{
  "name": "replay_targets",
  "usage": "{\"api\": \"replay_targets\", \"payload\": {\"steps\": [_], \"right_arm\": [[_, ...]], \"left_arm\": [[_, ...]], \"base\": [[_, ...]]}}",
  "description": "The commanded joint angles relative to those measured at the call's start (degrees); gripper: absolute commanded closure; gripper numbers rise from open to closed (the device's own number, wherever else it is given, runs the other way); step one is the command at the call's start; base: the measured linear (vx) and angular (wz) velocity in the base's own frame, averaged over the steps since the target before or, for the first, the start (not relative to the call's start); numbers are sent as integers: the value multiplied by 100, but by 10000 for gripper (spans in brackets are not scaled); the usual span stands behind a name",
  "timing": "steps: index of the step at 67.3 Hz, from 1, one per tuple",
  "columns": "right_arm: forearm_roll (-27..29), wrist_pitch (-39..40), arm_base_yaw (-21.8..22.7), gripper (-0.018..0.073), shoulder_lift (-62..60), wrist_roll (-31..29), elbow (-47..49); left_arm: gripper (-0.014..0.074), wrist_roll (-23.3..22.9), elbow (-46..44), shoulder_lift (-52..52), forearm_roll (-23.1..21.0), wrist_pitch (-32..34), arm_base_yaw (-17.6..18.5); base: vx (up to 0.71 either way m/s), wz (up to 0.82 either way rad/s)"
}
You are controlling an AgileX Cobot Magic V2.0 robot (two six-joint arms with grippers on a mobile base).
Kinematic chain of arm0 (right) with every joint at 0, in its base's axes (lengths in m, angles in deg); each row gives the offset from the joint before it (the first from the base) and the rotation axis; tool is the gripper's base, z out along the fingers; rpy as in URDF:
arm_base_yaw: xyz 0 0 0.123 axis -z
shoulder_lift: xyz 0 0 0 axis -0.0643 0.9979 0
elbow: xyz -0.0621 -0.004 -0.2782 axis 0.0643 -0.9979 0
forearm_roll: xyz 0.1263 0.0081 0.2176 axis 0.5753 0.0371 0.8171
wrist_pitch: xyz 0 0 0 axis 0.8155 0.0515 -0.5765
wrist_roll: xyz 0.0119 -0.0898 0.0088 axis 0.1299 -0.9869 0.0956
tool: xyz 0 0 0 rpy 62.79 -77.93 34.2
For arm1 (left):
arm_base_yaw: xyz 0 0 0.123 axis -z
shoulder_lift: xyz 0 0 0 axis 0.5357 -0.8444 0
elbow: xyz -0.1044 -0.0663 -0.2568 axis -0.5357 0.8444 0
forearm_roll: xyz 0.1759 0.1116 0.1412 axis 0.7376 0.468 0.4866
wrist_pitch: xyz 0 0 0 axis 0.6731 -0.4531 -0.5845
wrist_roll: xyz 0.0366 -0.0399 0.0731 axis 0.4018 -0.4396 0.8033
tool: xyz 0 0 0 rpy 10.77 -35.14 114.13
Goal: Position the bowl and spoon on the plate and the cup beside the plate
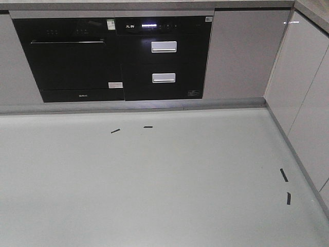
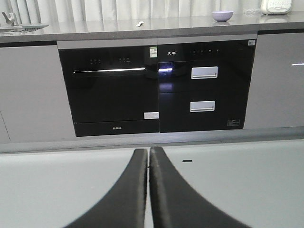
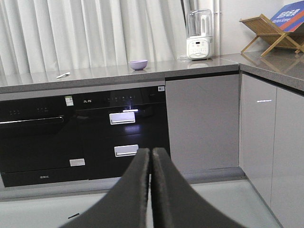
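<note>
The lavender bowl (image 2: 222, 15) stands on the grey countertop, also seen in the right wrist view as the bowl (image 3: 138, 64). The pale spoon (image 2: 139, 23) lies on the same counter to the bowl's left; the right wrist view shows the spoon (image 3: 63, 75) too. Both are far from my arms, across the floor. My left gripper (image 2: 149, 154) is shut and holds nothing. My right gripper (image 3: 151, 154) is likewise shut on nothing. The plate and the cup are out of view. The front view shows neither gripper.
Black built-in appliances (image 1: 113, 59) sit under the counter (image 3: 118, 76). A white blender (image 3: 199, 35) and a wooden rack (image 3: 273, 31) stand at the right. White cabinets (image 1: 303, 113) line the right side. Black tape marks (image 1: 284, 175) dot the floor.
</note>
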Motion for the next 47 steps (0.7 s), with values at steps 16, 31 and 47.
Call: {"api": "replay_targets", "payload": {"steps": [16, 31, 47], "right_arm": [[0, 392, 7, 565, -60, -43, -22], [0, 392, 7, 565, -60, -43, -22], [0, 392, 7, 565, -60, -43, -22]], "left_arm": [[603, -61, -45, 78, -4, 424, -3], [603, -61, -45, 78, -4, 424, -3], [603, -61, -45, 78, -4, 424, -3]], "base": [[0, 0], [0, 0], [0, 0]]}}
